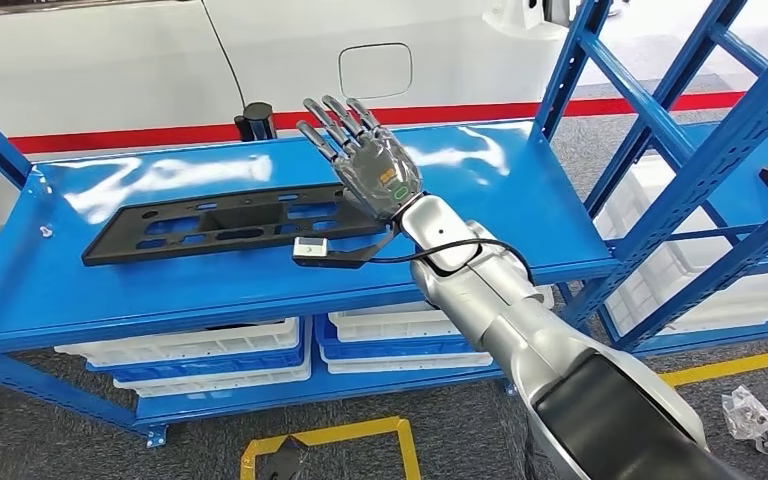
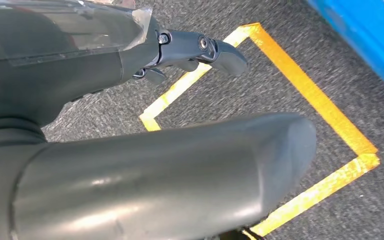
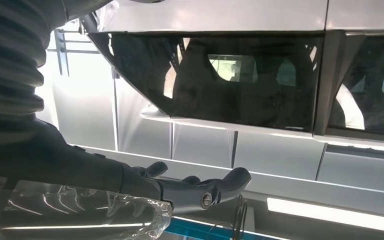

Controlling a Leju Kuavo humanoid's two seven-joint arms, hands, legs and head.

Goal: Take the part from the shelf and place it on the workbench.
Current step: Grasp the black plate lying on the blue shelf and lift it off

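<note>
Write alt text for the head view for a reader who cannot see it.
The robot's right hand is raised open, fingers spread, above a long flat black part lying on the top of a blue shelf. White bins sit on the level below, and a white car body stands behind.

Silver, rounded right arm [image 1: 500, 310] with a black panel near the shoulder and a thin black cable looping beside the wrist. Grey translucent-backed right hand [image 1: 370, 160] showing small green and orange markings, dark segmented fingers [image 1: 332, 125]. Small white-faced black module [image 1: 312, 250] mounted beneath the wrist. Left hand [image 2: 190, 50] dark grey, screw heads at the finger pivots, glossy clear cover and thick grey thumb [image 2: 170, 175].
</note>
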